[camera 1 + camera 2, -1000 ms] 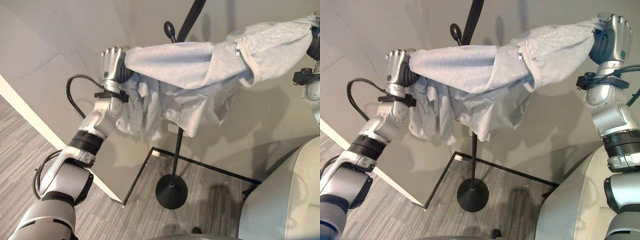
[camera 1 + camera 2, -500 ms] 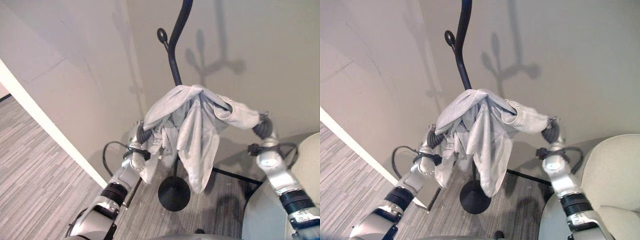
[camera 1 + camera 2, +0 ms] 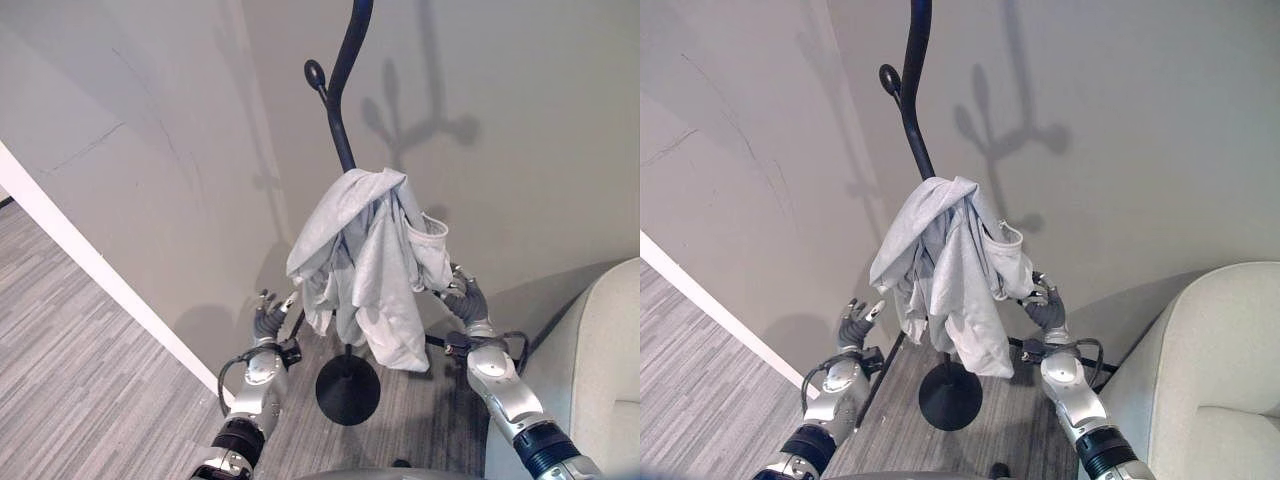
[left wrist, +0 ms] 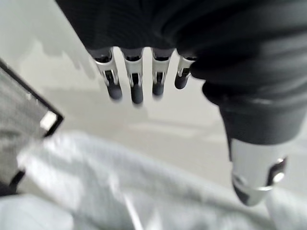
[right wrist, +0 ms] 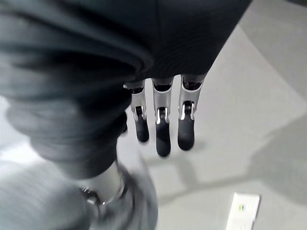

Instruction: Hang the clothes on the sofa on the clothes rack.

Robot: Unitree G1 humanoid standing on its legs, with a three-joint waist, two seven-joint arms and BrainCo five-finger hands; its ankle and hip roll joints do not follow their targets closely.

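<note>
A light grey garment (image 3: 365, 260) hangs bunched on the black clothes rack (image 3: 338, 120), draped over the pole well above the round base (image 3: 347, 390). My left hand (image 3: 268, 318) is low to the garment's left, apart from it. Its fingers (image 4: 134, 84) are straight and hold nothing, with grey cloth (image 4: 120, 187) past them. Just beside the garment's lower right edge is my right hand (image 3: 462, 298), whose fingers (image 5: 163, 127) are half bent but empty too.
The pale sofa (image 3: 1200, 360) fills the lower right corner, close to my right arm. A grey wall stands right behind the rack, with a white strip (image 3: 90, 265) along its foot at the left. Grey plank floor (image 3: 70, 380) lies at lower left.
Both hands have let go of the garment and dropped away from it. The garment now hangs from the rack by itself, its two held ends fallen.
</note>
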